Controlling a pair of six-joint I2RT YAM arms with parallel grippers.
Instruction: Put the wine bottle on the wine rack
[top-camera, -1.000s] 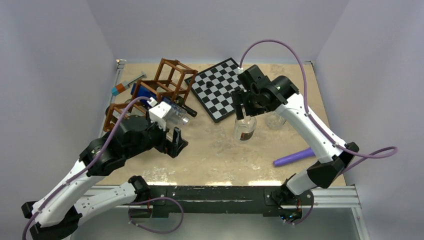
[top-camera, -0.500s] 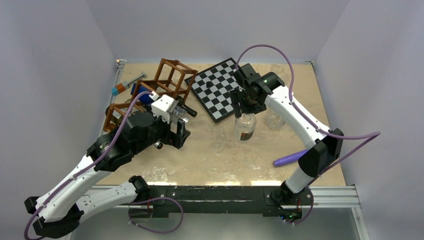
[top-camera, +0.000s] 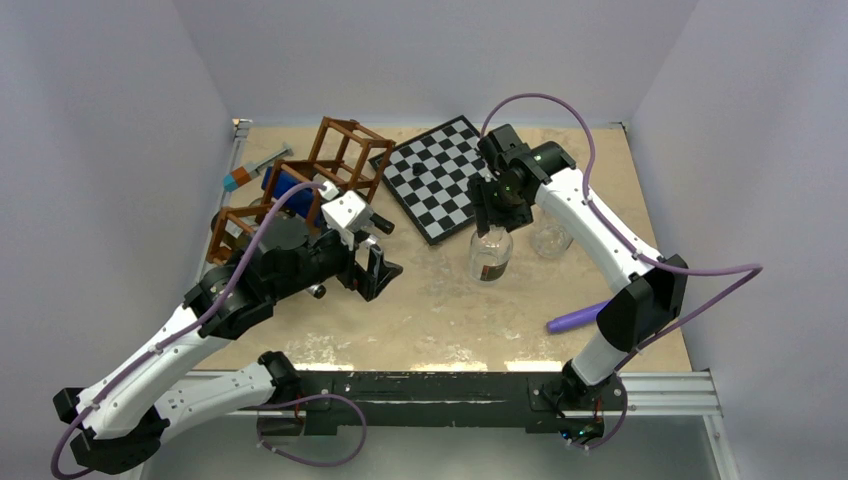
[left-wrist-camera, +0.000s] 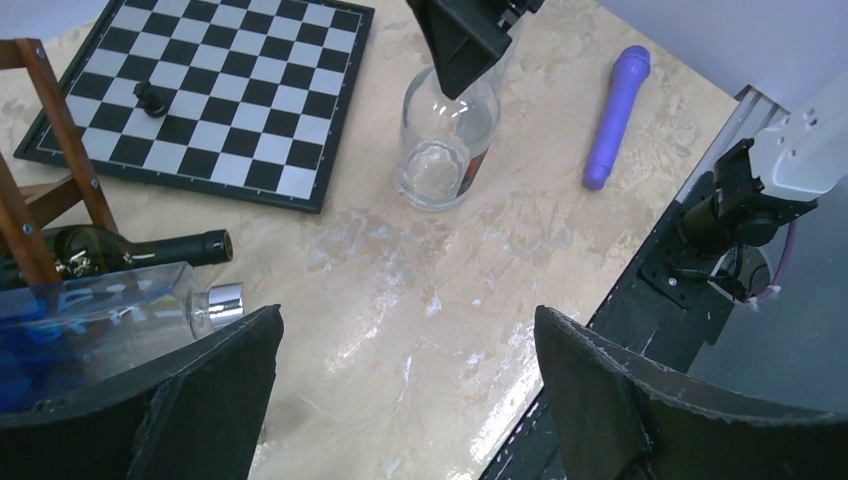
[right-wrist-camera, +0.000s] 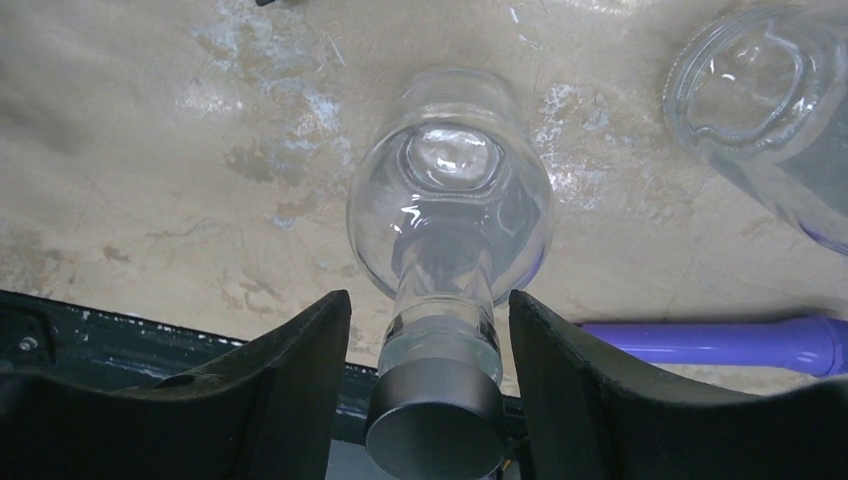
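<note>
The reddish-brown wine rack (top-camera: 335, 165) lies tilted at the back left, and one of its bars (left-wrist-camera: 60, 130) shows in the left wrist view. A dark wine bottle (left-wrist-camera: 130, 250) lies at its foot, next to a clear bottle with a blue label and silver cap (left-wrist-camera: 100, 320). A clear glass bottle with a dark cap (top-camera: 490, 255) (right-wrist-camera: 450, 210) stands upright mid-table. My right gripper (top-camera: 497, 205) (right-wrist-camera: 428, 300) straddles its neck from above, with a thin gap on each side. My left gripper (top-camera: 375, 270) (left-wrist-camera: 408, 320) hangs wide open over bare table in front of the rack.
A checkerboard (top-camera: 435, 180) with one black piece (left-wrist-camera: 150, 97) lies behind the clear bottle. A glass jar (top-camera: 550, 238) stands just to its right. A purple cylinder (top-camera: 587, 314) lies near the right front. A syringe (top-camera: 255, 168) lies at the back left. The black rail (top-camera: 430, 385) runs along the near edge.
The right gripper's fingers have narrowed around the clear bottle's neck. The left gripper has swung right, away from the rack, still wide open.
</note>
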